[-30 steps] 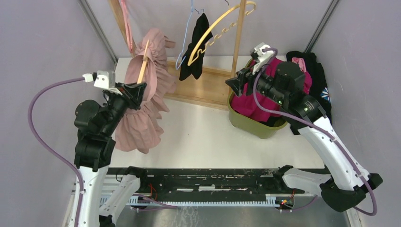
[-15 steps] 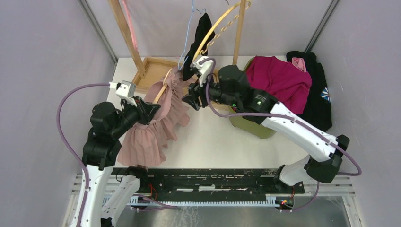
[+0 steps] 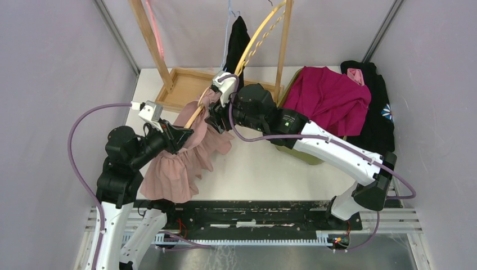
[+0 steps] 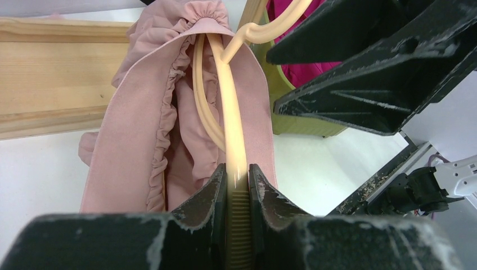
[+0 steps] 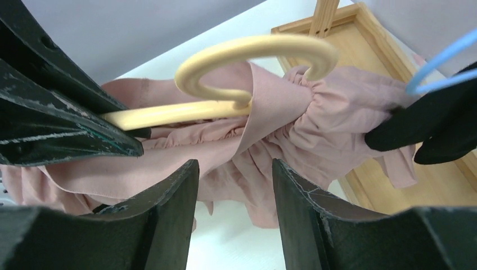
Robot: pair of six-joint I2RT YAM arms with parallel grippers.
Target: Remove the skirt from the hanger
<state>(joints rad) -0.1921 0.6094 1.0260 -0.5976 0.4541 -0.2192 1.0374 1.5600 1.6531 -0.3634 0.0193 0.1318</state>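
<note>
The pink skirt (image 3: pixel 180 163) hangs on a pale wooden hanger (image 3: pixel 194 115) over the left half of the table. My left gripper (image 3: pixel 181 133) is shut on the hanger's bar (image 4: pixel 233 129), which runs out from between the jaws (image 4: pixel 238 167). The skirt's gathered waistband (image 4: pixel 140 129) is bunched around the bar up to the hook (image 5: pixel 253 50). My right gripper (image 3: pixel 215 120) is open and sits just in front of the hook end. Pink cloth (image 5: pixel 292 129) lies beyond its fingertips (image 5: pixel 235 163), with nothing between them. Its dark fingers (image 4: pixel 360 95) show in the left wrist view.
A wooden rack (image 3: pixel 152 45) with a tray base (image 3: pixel 185 84) stands at the back. On it hang a black garment (image 3: pixel 236 42) on a blue hanger and a bare wooden hanger (image 3: pixel 261 31). A green basket (image 3: pixel 306 153) holds a magenta garment (image 3: pixel 329 98); black clothes (image 3: pixel 377 112) lie at far right.
The right arm has swung left from the basket to the skirt's hook end. The left arm has carried hanger and skirt away from the rack, toward the table's middle.
</note>
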